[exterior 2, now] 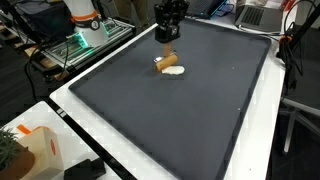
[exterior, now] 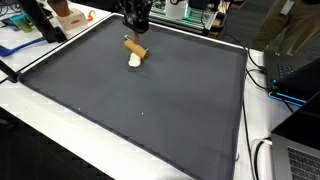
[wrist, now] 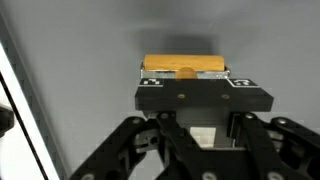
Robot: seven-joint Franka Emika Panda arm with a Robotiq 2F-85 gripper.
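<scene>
The pincer (exterior: 134, 38) is gripping a wooden hand roller, which is held above a white piece (exterior: 135, 61) on the dark mat (exterior: 150, 110).

Matt dark grey mat (exterior: 140, 110) of cloth-like finish on a smooth white bench (exterior 2: 120, 150); brown wooden hand roller (exterior: 135, 47); smooth white piece (exterior: 135, 61); matt black plastic-and-metal gripper (exterior: 135, 28).

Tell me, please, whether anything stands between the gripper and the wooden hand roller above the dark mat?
Nothing visible does. The gripper is shut on the wooden hand roller, whose top shows beyond the fingers in the wrist view. A white piece lies below the roller on the dark mat.
</scene>
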